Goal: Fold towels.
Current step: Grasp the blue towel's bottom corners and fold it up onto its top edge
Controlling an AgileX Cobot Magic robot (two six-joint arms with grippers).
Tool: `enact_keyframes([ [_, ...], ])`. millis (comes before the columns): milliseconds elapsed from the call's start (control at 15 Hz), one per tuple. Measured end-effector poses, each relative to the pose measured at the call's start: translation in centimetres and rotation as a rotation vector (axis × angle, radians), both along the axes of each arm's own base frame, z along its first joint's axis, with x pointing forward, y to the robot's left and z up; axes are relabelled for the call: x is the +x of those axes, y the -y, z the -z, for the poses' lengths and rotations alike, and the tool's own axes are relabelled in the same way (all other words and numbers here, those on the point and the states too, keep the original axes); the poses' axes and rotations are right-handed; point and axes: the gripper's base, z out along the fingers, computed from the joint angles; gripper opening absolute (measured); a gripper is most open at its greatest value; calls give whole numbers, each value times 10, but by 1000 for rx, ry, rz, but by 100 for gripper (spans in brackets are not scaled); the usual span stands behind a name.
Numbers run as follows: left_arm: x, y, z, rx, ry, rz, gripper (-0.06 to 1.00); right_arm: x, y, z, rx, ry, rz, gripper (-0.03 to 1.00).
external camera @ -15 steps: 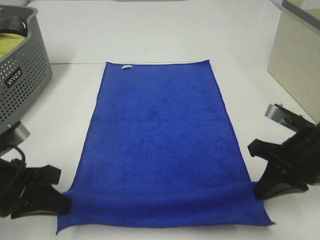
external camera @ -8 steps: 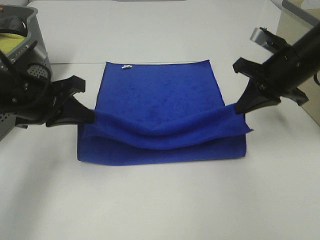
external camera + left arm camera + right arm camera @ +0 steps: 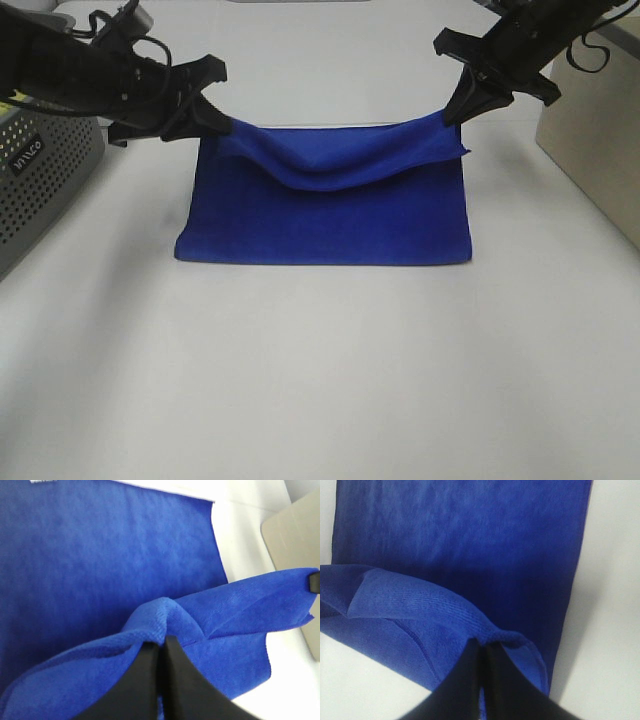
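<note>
Over table, outstretched end effectors pinch lifted towel corners.

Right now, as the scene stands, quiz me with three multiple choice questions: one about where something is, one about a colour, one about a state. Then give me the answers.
1. In the high view, where is the grey basket relative to the towel?
A. To its left. B. To its right. C. On top of it.

2. What colour is the towel?
A. Red. B. Green. C. Deep blue.

3. What are the left gripper and right gripper doing?
A. Hanging open, holding nothing. B. Shut on the towel's raised edge. C. Shut on the basket's rim.

Answers:
1 A, the basket sits at that view's left edge.
2 C, the cloth is blue in every view.
3 B, both wrist views show jaws pinched on blue fabric.
</note>
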Motion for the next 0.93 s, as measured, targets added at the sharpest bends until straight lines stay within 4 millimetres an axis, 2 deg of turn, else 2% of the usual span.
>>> enact_keyframes([
  [200,37,2,-8,25,111,-44,0,31,0,7,-21,62,5,0],
  [467,73,5,14,56,163,-71,0,57,0,27,-16,182,59,0],
  [733,93,0,39,176,244,-95,0,72,3,59,-26,258,116,0],
  [933,99,-6,44,242,284,-160,0,77,3,69,-14,276,140,0],
])
